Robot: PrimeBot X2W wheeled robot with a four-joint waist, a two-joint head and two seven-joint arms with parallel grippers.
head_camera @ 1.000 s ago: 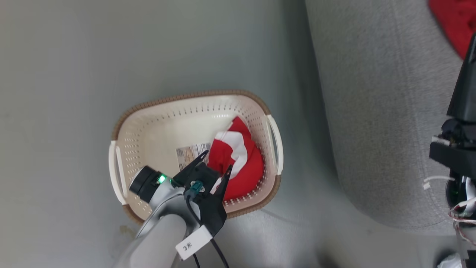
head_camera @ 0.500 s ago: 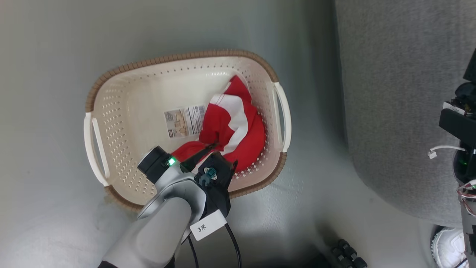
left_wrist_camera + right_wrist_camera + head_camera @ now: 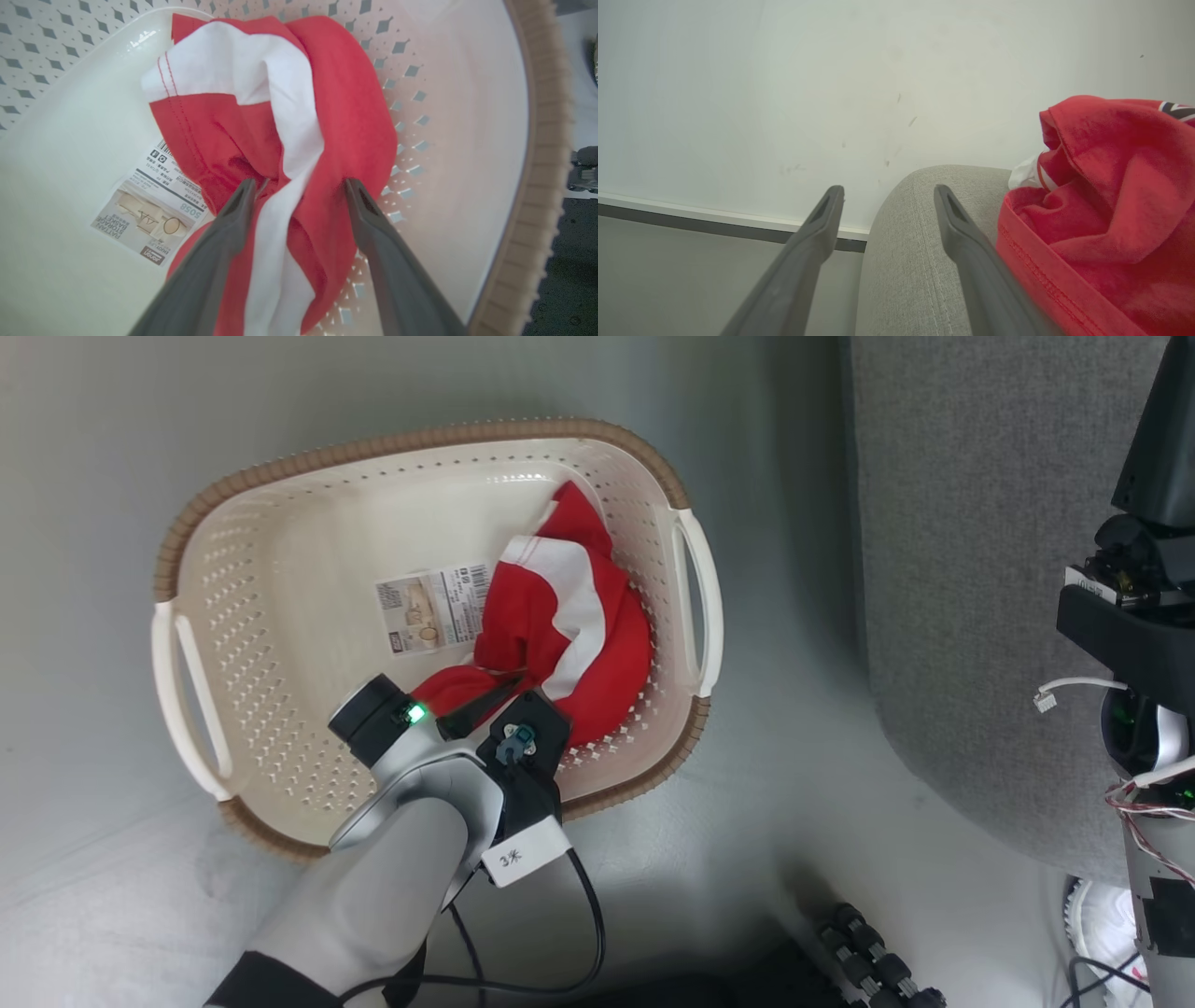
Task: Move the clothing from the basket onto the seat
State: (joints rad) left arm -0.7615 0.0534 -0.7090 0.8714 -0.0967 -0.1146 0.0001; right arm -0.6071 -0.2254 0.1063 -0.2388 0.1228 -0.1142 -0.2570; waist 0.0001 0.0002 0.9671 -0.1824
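Clothing [image 3: 327, 116] straight ahead of the left gripper [image 3: 299, 186], the nearer one
Head view: it lies bunched at the basket's [image 3: 411, 437] right end, next to the sofa [image 3: 980, 569]. Left wrist view: wide-spread fingers straddle a white-striped fold running along them, gripping nothing. Right wrist view: the right gripper [image 3: 888, 189], open and empty, hangs over the sofa beside a red top [image 3: 1111, 196].

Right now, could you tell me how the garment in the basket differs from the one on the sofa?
The basket garment lies in the basket; the sofa garment lies on the sofa. The basket garment shows a white band; the sofa garment looks mostly red. The open left gripper straddles the basket garment; the open right gripper points beside the sofa garment. Both are red, crumpled.
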